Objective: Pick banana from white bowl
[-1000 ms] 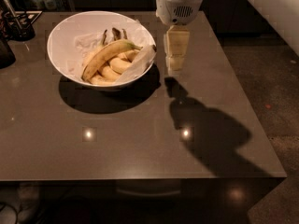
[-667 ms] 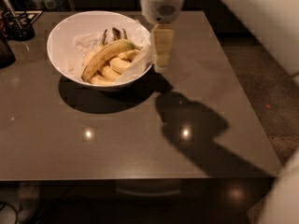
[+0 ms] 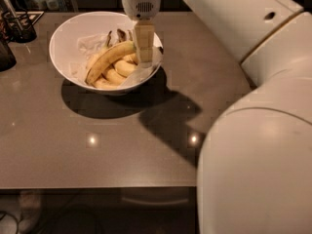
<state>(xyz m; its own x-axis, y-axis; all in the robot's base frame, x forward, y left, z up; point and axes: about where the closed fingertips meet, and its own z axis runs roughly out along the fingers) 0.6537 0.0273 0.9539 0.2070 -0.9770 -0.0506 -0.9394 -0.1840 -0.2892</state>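
Inside the white bowl [image 3: 63,39], across its middle: the banana [image 3: 109,60], curved, resting on the shorter bananas [image 3: 123,68]. Above the bowl's right rim — the gripper [image 3: 144,58], pointed straight down, tip just beside the banana's upper end. Clenched or released: cannot tell. Right of the bowl, the bulky white arm [image 3: 253,130]. Under the bowl, a grey table [image 3: 97,152].
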